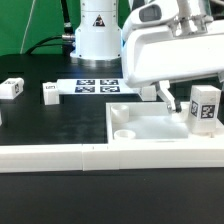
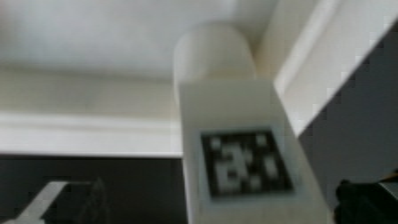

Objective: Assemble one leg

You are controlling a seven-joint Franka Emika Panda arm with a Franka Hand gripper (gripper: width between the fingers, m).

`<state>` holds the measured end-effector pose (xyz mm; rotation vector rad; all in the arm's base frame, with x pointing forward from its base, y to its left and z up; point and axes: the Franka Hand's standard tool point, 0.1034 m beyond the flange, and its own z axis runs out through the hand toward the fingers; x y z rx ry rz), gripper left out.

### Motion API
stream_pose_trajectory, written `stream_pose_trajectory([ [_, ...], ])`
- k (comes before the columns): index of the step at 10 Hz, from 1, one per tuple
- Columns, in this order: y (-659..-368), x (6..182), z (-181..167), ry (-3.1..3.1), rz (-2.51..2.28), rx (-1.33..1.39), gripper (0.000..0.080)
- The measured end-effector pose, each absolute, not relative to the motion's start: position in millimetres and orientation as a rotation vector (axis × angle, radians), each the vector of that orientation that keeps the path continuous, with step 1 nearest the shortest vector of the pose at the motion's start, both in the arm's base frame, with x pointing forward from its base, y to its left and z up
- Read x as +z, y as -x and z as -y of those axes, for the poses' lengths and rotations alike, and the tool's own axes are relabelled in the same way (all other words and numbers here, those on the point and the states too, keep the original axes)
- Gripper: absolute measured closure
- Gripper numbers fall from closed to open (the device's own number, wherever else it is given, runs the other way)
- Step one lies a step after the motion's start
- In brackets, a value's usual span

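The leg stands upright at a corner of the white tray-like piece, near the table's edge on the exterior view's right. The gripper hangs just beside it, jaws spread wide, gripping nothing. If the leg is only loosely seated, a brush from a finger could tip it. Only black-and-white square tags and a warning triangle on the robot's base show; no readable writing.
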<state>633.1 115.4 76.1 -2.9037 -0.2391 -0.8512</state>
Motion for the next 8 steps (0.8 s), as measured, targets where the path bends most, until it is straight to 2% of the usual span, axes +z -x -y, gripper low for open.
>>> stream_pose_trajectory([
  [2,-635.6,90.7,-114.6,2.905,0.244,-0.847,0.015],
  [4,-633.7,86.4,-116.5,2.917,0.251,-0.787,0.015],
  [5,-628.7,81.3,-119.4,2.936,0.263,-0.677,0.015],
  [8,-625.4,85.6,-109.5,2.994,0.27,-0.24,0.015],
])
